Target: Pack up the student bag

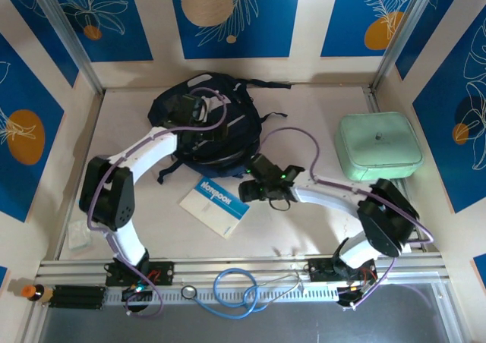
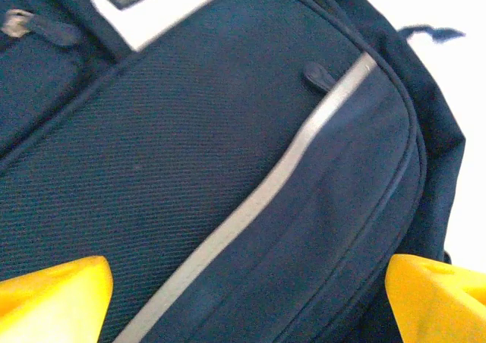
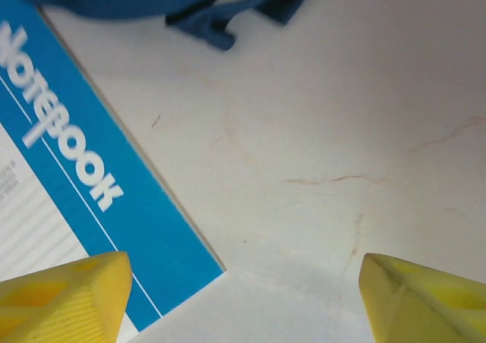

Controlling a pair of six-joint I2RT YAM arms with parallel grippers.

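Left tool (image 2: 249,286) spread above student bag (image 2: 190,153); right tool (image 3: 243,286) (also spread) beside notebook (image 3: 68,184).

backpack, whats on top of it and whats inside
The left gripper hangs open over the backpack's front panel, and whether it touches the fabric cannot be told. No loose item shows on the bag. The inside is hidden, since the visible fabric covers it and no opening shows.

left arm (image 1: 144,149): extended forward | left gripper (image 2: 243,290): jaws wide apart | right arm (image 1: 334,195): bent inward, low | right gripper (image 3: 243,294): jaws wide apart
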